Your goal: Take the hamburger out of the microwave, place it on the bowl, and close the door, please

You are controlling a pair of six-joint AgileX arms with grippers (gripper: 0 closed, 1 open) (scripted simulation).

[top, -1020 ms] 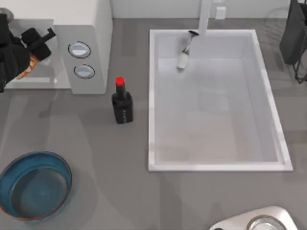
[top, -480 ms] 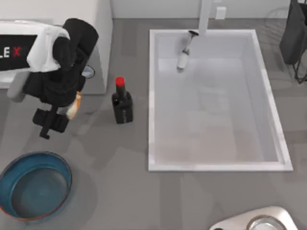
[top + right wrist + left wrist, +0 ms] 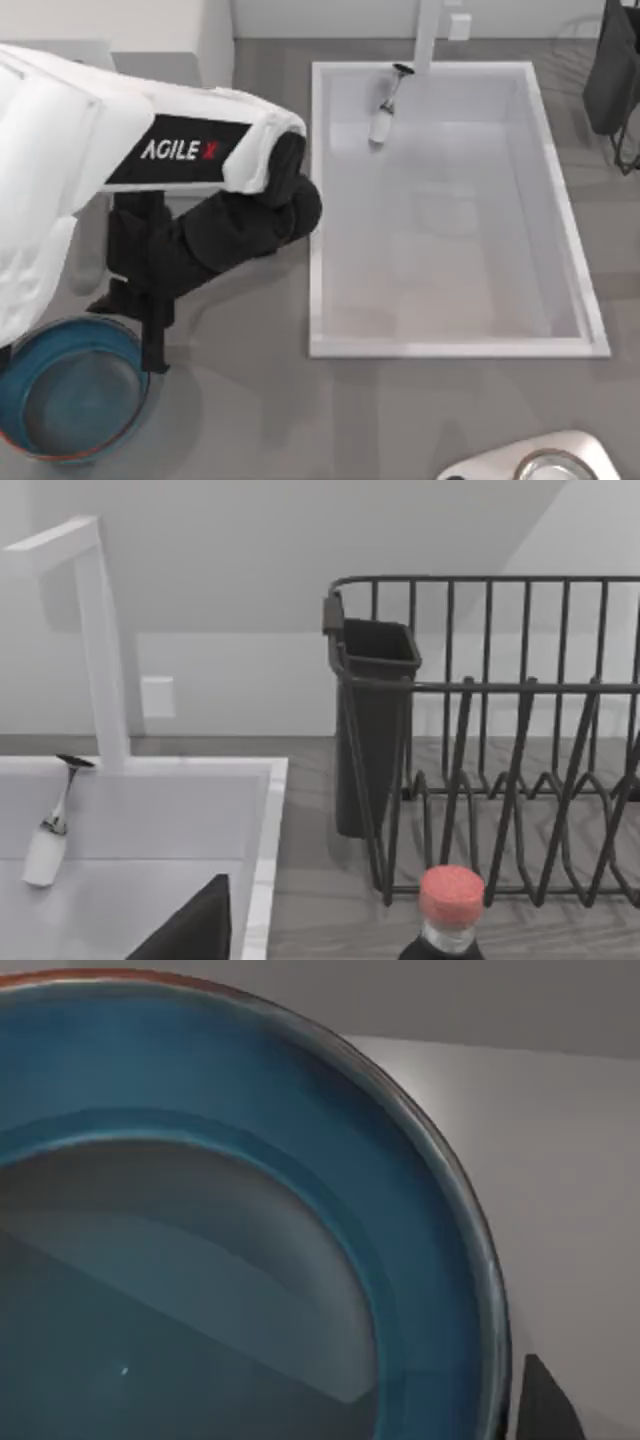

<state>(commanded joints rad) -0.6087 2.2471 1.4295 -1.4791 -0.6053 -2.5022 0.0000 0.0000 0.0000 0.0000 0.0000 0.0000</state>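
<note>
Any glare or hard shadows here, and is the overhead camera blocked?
Top view: even light, no glare; the left arm, with the left gripper at the rim of the bowl, casts a soft shadow on the counter and hides most of the microwave. Left wrist view: the bowl runs off the frame, a pale reflection inside. Right wrist view: flat light, shading on the wall behind the dish rack.

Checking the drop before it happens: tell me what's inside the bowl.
Nothing yet: the left wrist view shows the bowl with a bare blue inside. From above, the left gripper hangs over its rim; the arm covers part of the bowl, and the hamburger is hidden.
</note>
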